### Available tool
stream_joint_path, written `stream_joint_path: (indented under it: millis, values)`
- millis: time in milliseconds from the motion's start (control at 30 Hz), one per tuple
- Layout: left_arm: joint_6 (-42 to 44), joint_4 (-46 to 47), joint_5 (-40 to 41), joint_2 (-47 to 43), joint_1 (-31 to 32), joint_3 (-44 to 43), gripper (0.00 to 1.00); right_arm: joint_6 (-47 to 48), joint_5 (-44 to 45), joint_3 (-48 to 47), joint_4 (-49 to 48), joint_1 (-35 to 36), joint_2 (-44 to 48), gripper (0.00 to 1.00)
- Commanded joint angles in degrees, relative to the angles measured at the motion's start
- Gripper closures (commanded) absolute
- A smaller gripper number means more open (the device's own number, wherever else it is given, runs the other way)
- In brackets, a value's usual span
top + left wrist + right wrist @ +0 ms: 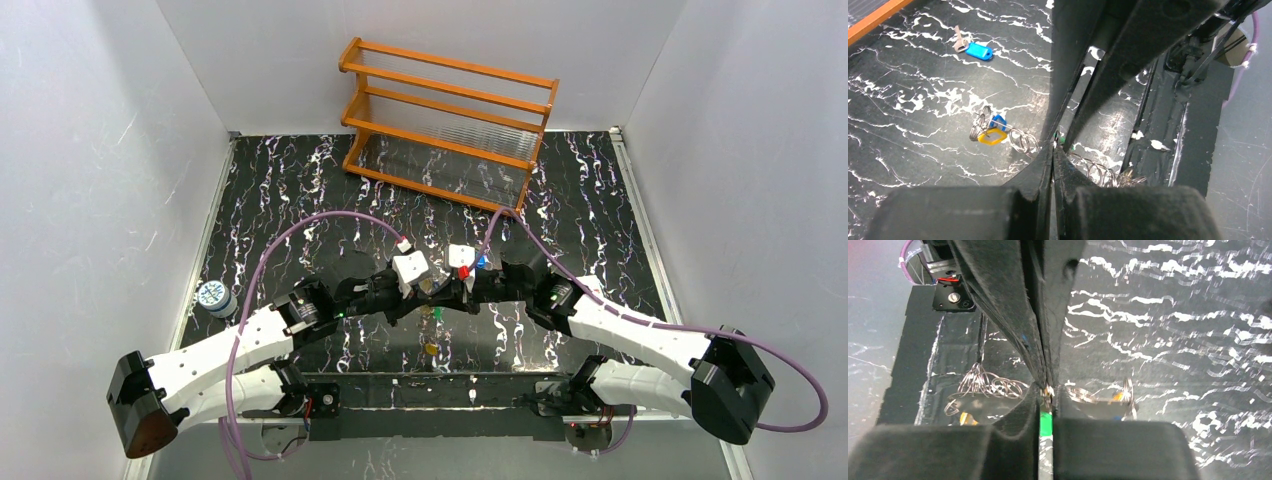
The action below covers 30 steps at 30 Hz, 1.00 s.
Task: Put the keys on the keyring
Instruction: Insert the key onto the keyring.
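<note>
My two grippers meet tip to tip over the middle of the table. The left gripper (1053, 146) is shut, and a thin wire of the keyring (1023, 143) glints at its tips. The keyring's loops trail off to both sides, and a yellow key (992, 136) and a blue key (997, 121) hang on them. The right gripper (1047, 390) is shut on the keyring's wire, and a green key (1046, 424) hangs below the fingertips. From above, the green key (437, 313) shows just under the joined tips. Another yellow key (430, 349) lies nearer the arm bases.
A loose blue key (979, 50) with a bare metal blade lies on the black marbled table toward the orange wooden rack (450, 120) at the back. A round blue-and-white disc (213, 296) sits by the left wall. Purple cables (300, 225) arch over both arms.
</note>
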<state>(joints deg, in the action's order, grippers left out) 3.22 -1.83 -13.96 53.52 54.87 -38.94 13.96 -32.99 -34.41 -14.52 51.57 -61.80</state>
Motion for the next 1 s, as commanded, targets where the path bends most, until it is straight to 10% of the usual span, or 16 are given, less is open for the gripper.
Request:
stream_joint_path:
  millis: [0, 500, 700, 967]
  values:
    - [0.3, 3.3, -1.0, -1.4, 0.1, -0.3, 1.00, 0.5, -0.6, -2.6, 0.2, 0.3, 1.2, 0.99]
    - [0.3, 3.4, -0.7, -1.7, 0.1, 0.0, 0.99, -0.4, 1.6, -1.8, -0.6, 0.2, 2.7, 0.99]
    - [-2.4, 6.5, 2.0, -7.1, 0.1, 3.7, 0.49, -1.0, 2.6, 0.8, -3.7, 0.0, 5.4, 0.99]
    - [-7.9, 10.4, -1.1, -11.5, -1.0, 7.3, 0.45, -3.1, -0.5, 5.9, -11.1, -1.9, 10.2, 0.99]
